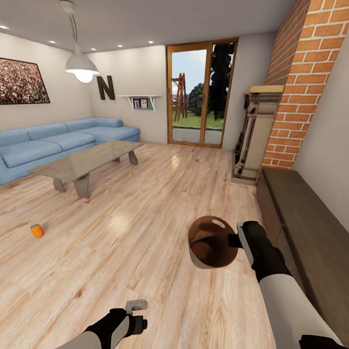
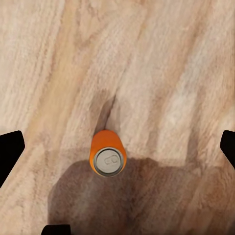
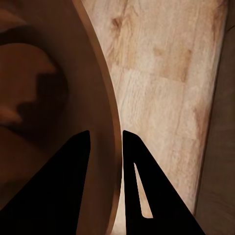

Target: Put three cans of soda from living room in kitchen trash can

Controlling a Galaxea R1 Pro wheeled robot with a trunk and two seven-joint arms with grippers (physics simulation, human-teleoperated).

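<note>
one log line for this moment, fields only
place: living room | right hand: shut on bin rim, held off floor | left hand: open over orange can | another orange can: floor by table

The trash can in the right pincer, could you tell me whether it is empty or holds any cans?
Empty, as far as shown: the trash can reveals only bare brown interior; an orange can stands on the floor.

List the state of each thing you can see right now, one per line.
Bin: held off the floor by its rim, empty as far as its inside shows.
Right gripper: jaws shut on the bin's rim.
Left gripper: jaws open, above an upright orange can.
Second orange can: on the floor, upright.
</note>
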